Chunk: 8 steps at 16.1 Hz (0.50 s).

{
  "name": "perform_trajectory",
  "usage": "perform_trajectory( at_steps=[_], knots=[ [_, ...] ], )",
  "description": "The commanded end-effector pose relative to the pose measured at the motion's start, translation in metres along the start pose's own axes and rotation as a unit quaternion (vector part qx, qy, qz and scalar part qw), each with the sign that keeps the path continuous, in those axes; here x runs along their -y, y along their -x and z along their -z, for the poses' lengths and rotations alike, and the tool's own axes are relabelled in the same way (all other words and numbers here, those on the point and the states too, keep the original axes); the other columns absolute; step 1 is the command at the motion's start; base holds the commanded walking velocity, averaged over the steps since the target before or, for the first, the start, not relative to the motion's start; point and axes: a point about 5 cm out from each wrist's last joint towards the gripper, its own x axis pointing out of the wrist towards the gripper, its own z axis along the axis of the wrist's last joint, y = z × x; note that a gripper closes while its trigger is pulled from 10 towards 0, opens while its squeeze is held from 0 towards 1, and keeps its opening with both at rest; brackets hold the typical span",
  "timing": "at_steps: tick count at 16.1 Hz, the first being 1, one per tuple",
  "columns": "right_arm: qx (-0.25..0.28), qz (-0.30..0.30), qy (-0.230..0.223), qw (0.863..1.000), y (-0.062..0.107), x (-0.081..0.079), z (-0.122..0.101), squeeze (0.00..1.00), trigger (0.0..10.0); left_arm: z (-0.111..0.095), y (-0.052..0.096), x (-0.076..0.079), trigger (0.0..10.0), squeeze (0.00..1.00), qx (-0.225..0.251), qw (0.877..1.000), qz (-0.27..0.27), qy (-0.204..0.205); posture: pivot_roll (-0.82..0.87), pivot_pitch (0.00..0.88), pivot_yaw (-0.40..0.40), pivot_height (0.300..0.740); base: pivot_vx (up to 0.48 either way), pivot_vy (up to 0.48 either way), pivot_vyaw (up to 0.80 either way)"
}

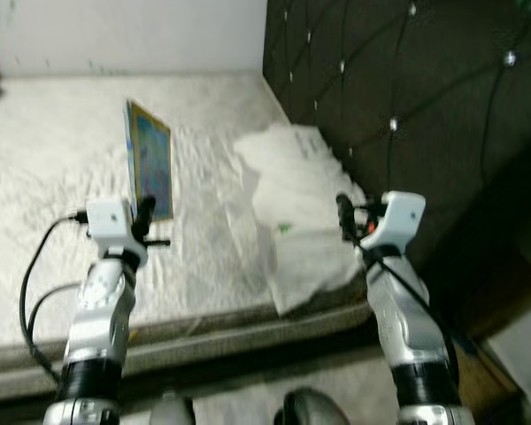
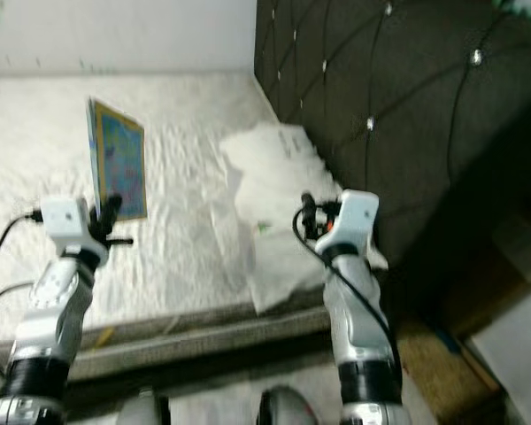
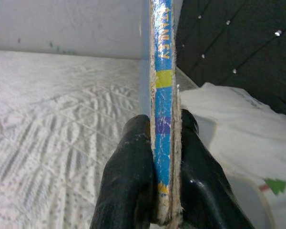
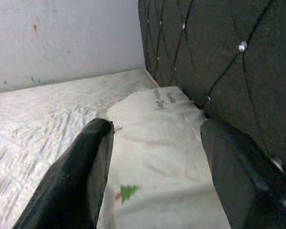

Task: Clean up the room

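My left gripper (image 1: 144,211) is shut on the lower edge of a thin picture book (image 1: 149,158) with a blue and yellow cover, held upright above the bed. In the left wrist view the book's blue spine (image 3: 163,95) stands clamped between both black fingers (image 3: 128,181). My right gripper (image 1: 343,212) is open, raised over a white pillow or folded cloth (image 1: 299,212) with a small green mark, lying against the headboard. The right wrist view has its fingers (image 4: 81,176) spread wide above that white cloth (image 4: 157,157), touching nothing.
A white quilted mattress (image 1: 53,168) spreads ahead to a pale wall (image 1: 124,31). A dark tufted headboard (image 1: 407,97) rises at the right. The bed's front edge (image 1: 203,341) runs just before my arms. Dark floor and a wooden piece (image 1: 487,372) lie at the lower right.
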Motion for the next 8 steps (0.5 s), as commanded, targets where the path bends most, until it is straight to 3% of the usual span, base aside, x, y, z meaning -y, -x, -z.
perform_trajectory(
  at_steps=[1, 8],
  knots=[
    [0.008, -0.006, 0.007, 1.000, -0.0025, -0.0003, -0.0043, 0.00, 10.0, -0.0166, -0.0043, -0.0026, 10.0, 0.00, 0.037, 0.999, 0.000, 0.001, -0.03, 0.000, -0.044, 0.662, 0.255, 0.000, 0.00],
    [0.004, -0.010, 0.010, 1.000, -0.0026, -0.0017, -0.0024, 0.00, 10.0, -0.0172, -0.0035, -0.0048, 10.0, 0.00, 0.037, 0.999, 0.000, 0.000, -0.03, 0.000, -0.049, 0.662, 0.299, 0.000, 0.00]
  ],
)
